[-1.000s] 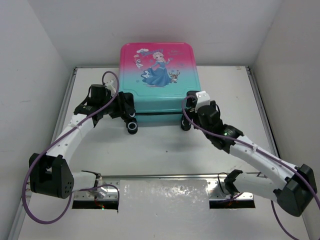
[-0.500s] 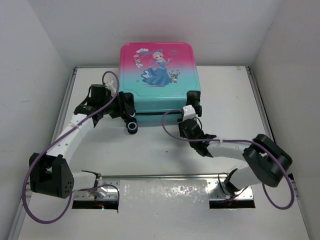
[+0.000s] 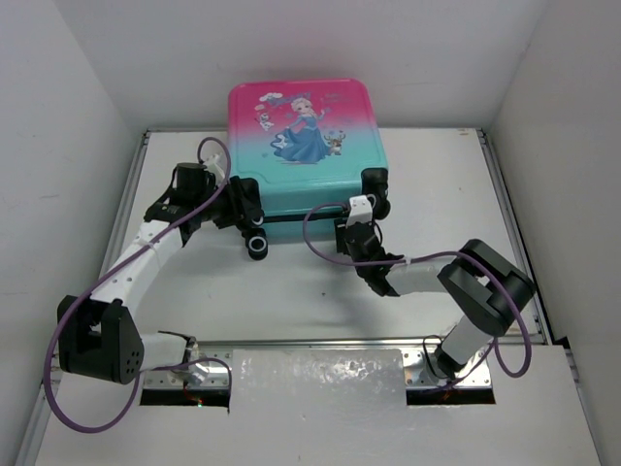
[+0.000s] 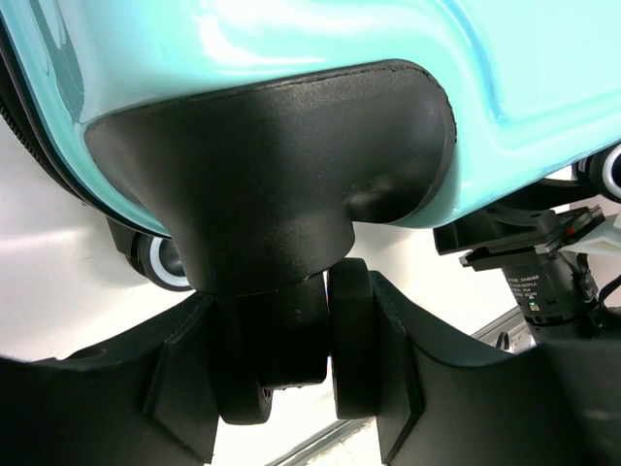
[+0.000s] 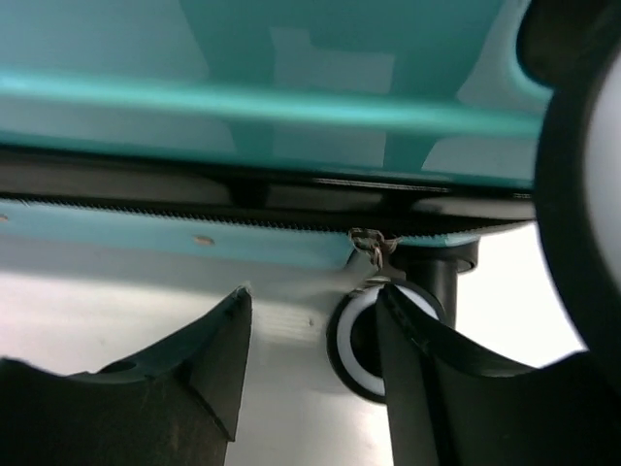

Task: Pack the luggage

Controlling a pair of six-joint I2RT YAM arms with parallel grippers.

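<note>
The luggage (image 3: pixel 306 155), a pink-to-teal suitcase with a princess print, lies closed at the back centre of the table. My left gripper (image 3: pixel 243 209) is at its front left corner. In the left wrist view the left gripper (image 4: pixel 296 374) is shut on a black suitcase wheel (image 4: pixel 281 335) under the teal shell (image 4: pixel 291 49). My right gripper (image 3: pixel 357 228) is at the front edge near the right wheels (image 3: pixel 376 184). In the right wrist view the right gripper (image 5: pixel 310 311) is open just below the zip line, with the zipper pull (image 5: pixel 372 248) near its right finger (image 5: pixel 417 369).
A second left wheel (image 3: pixel 256 247) with a white ring sticks out toward me. A white-rimmed wheel (image 5: pixel 361 340) stands behind my right finger. White walls close in the table (image 3: pixel 291 291) at left, right and back. A metal rail (image 3: pixel 320 342) runs along the near edge.
My right arm has folded and its gripper has moved down from the right wheel to the front edge by the zip. The suitcase has shifted slightly. The left arm has not moved.
</note>
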